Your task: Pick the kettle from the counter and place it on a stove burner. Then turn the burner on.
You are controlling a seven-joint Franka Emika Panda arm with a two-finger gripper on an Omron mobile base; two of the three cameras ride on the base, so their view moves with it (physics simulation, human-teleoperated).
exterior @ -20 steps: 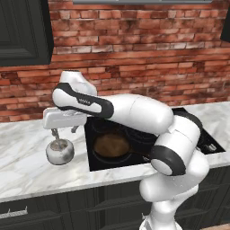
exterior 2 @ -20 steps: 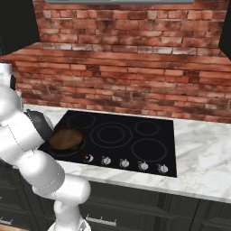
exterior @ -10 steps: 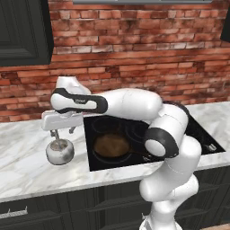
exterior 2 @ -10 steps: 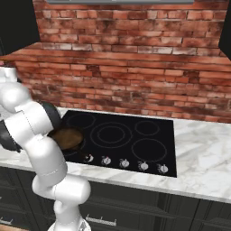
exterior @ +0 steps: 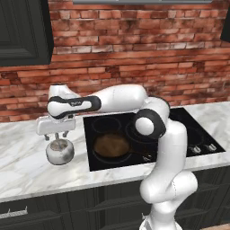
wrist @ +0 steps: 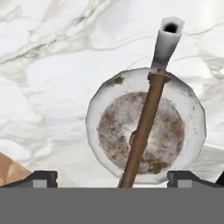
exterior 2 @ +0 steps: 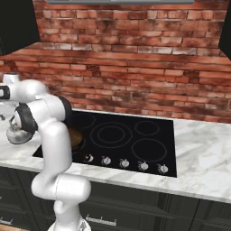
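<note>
Pick step: two-finger gripper (exterior: 57, 136) spread wide, empty, directly above small silvery rounded kettle (exterior: 59, 151) on white marble counter (exterior: 27, 168); black stove (exterior: 179, 130) at three o'clock; next: lower, straddle handle, close

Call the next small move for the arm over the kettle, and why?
Probably lower straight down, then close. The gripper hangs just above the kettle on the counter, jaws wide open. In the hand view the handle runs up between the fingertips, so it looks lined up but not yet gripped.
</note>
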